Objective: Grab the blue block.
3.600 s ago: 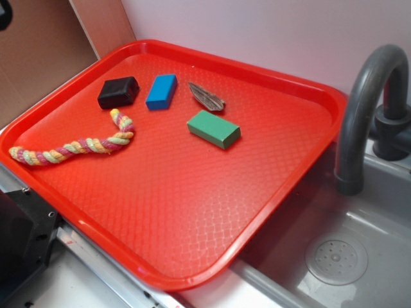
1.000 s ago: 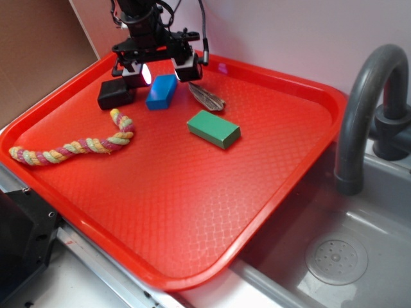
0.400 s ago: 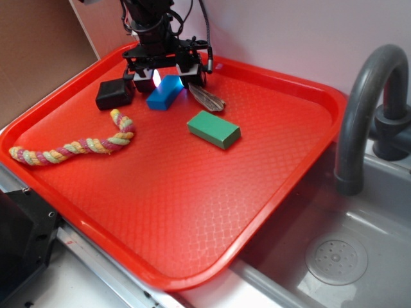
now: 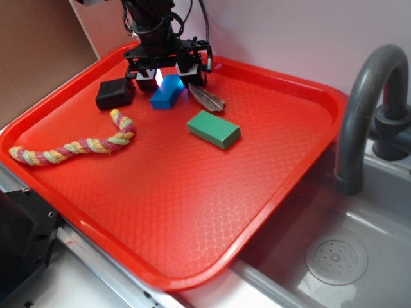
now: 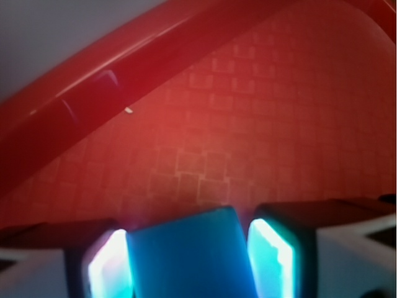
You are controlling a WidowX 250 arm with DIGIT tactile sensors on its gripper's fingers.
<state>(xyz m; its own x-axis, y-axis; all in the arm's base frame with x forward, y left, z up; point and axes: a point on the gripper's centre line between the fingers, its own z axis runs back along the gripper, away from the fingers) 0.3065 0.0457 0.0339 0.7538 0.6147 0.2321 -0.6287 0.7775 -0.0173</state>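
Nearest to me is a grey sink basin [image 4: 359,256] with one round drain [image 4: 336,258] and a single curved grey faucet [image 4: 366,109] rising at its far side; nothing lies in the basin. Beside it sits one red tray [image 4: 192,212] with a raised rim, and it holds five loose things. Closest on the tray is one braided rope [image 4: 74,146] in pink, yellow and white, lying in a wavy line toward the tray's left edge. A little farther in is one green block [image 4: 214,129], flat on the tray. Beyond that, just past it, is one brown ridged leaf-like piece [image 4: 205,97]. To the left of that is one blue block [image 4: 166,92], in the tray's far left quarter, and left of it, apart from it, one black block [image 4: 115,94]. At the far end of the blue block the black arm comes down from above, and its pincer [image 4: 166,75] straddles that end. In the wrist view the two glowing fingers [image 5: 273,257] sit right against the blue block's [image 5: 186,257] sides, one on each, so the pincer is clamped on the blue block, with the tray's far rim [image 5: 80,105] just beyond.
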